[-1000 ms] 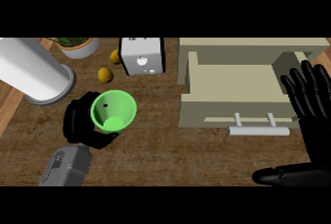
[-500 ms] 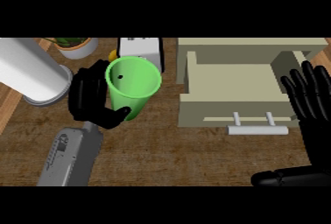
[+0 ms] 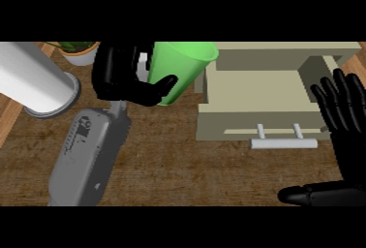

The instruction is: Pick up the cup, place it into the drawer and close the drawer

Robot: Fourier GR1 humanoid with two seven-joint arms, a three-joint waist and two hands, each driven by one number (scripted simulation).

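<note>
A green cup (image 3: 178,68) is held up off the wooden counter, close to the head view, with my left hand (image 3: 129,77) shut on its left side and the thumb across its front. It hangs just left of the open beige drawer (image 3: 261,94), whose inside shows bare; a white bar handle (image 3: 283,143) sticks out of the drawer's front. My right hand (image 3: 343,109) rests open at the right edge, fingers up, beside the drawer's right wall.
A large white cylinder (image 3: 32,80) lies at the left. A potted plant (image 3: 77,49) stands behind it at the top left. Brown counter (image 3: 186,169) stretches across the front.
My left hand has lifted the green cup higher and carried it right, toward the drawer's left wall. The forearm has followed. The right hand has not moved.
</note>
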